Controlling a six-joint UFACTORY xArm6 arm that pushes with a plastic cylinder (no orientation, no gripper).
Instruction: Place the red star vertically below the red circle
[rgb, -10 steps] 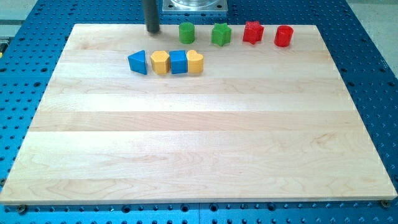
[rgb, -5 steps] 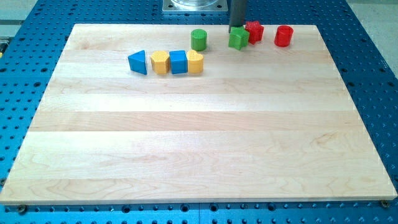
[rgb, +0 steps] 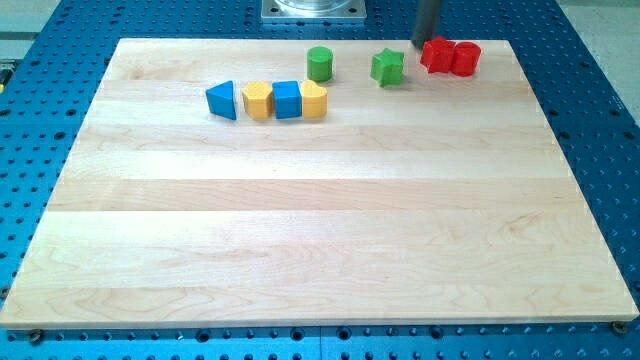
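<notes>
The red star (rgb: 437, 54) lies near the board's top edge, at the view's upper right. It touches the red circle (rgb: 466, 58), which sits just to its right. My tip (rgb: 424, 43) is at the star's upper left corner, touching it or very close. The rod rises out of the view's top.
A green star (rgb: 388, 67) lies left of the red star, and a green cylinder (rgb: 320, 63) further left. A row of a blue triangle (rgb: 222, 100), a yellow hexagon (rgb: 258, 100), a blue cube (rgb: 287, 99) and a yellow heart (rgb: 314, 99) lies at the upper left. The board's top edge (rgb: 200, 41) is close by.
My tip swept from the view's left to the right along the top. The green cylinder and green star were pushed right and down. The red star slid right against the red circle.
</notes>
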